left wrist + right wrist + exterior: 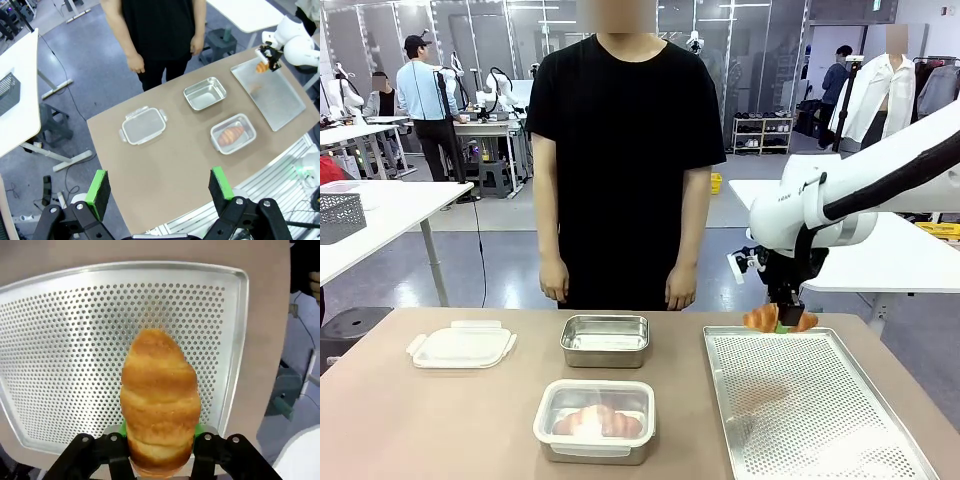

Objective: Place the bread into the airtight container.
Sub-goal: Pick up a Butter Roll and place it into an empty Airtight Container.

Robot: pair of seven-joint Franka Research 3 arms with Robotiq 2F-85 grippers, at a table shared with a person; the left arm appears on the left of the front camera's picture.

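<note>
My right gripper (781, 318) is shut on a golden croissant-shaped bread (765, 319) and holds it just above the far edge of the perforated steel tray (820, 420). In the right wrist view the bread (159, 395) sits between the green pads (199, 429), over the tray (75, 340). The airtight container (595, 445), steel with a pale rim, stands at the near middle of the table with another bread (600, 420) inside. My left gripper (159, 187) hangs open high above the table's near side, well away from the container (248, 140).
An empty steel container (605, 355) stands behind the airtight one. A clear lid with clips (460, 345) lies to the left. A person in a black shirt (620, 150) stands at the far edge, hands down. The brown table (420, 430) is bare at the near left.
</note>
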